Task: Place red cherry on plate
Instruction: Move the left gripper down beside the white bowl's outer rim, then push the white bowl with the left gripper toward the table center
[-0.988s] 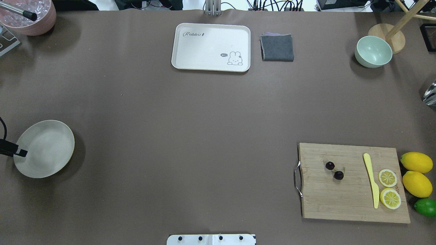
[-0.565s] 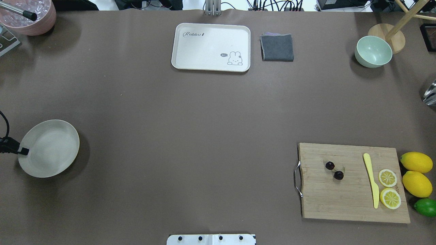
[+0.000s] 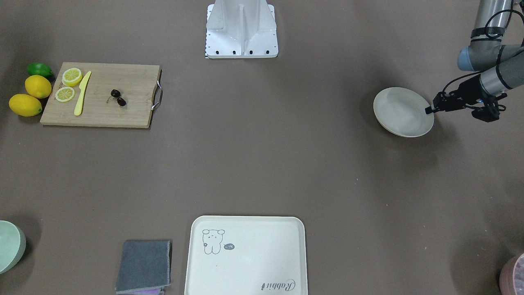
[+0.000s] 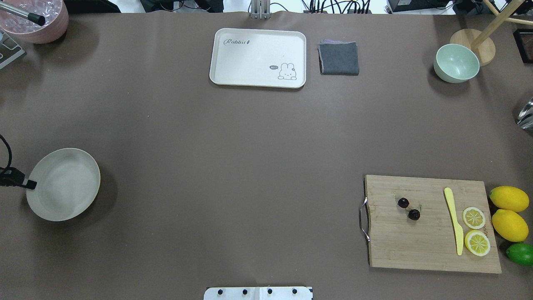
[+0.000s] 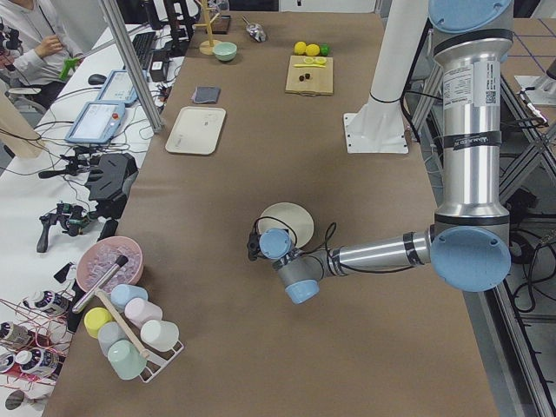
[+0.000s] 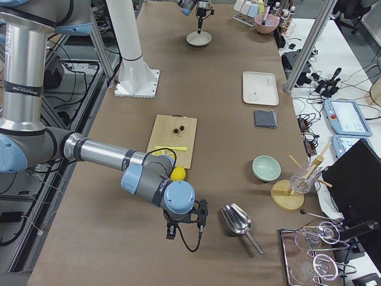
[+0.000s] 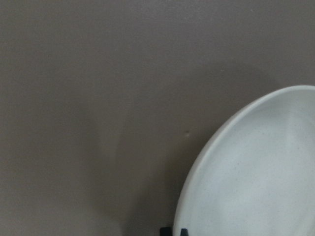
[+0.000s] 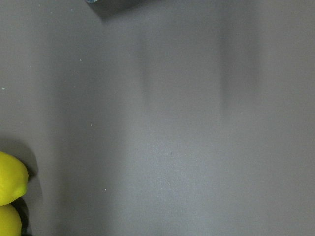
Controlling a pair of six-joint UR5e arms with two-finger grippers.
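Observation:
The red cherry point(image 4: 408, 208), two dark fruits joined by stems, lies on the wooden cutting board point(image 4: 429, 250) at the right; it also shows in the front view as the same cherry point(image 3: 118, 97). The cream plate point(image 4: 66, 187) sits at the table's far left. My left gripper point(image 4: 30, 183) is shut on the plate's left rim; in the front view the gripper point(image 3: 430, 110) meets the plate point(image 3: 401, 110) at its edge. In the left wrist view the plate point(image 7: 256, 177) fills the lower right. My right gripper point(image 6: 184, 223) hangs off the board's right end past the lemons; it is open.
A yellow knife point(image 4: 454, 221), two lemon slices point(image 4: 474, 229), two lemons point(image 4: 509, 212) and a lime point(image 4: 520, 253) lie on or beside the board. Far side: rabbit tray point(image 4: 258, 57), grey cloth point(image 4: 339, 58), green bowl point(image 4: 456, 63), pink bowl point(image 4: 35, 21).
The plate has shifted a little to the right with my left gripper on its rim. The cherry and board have not moved.

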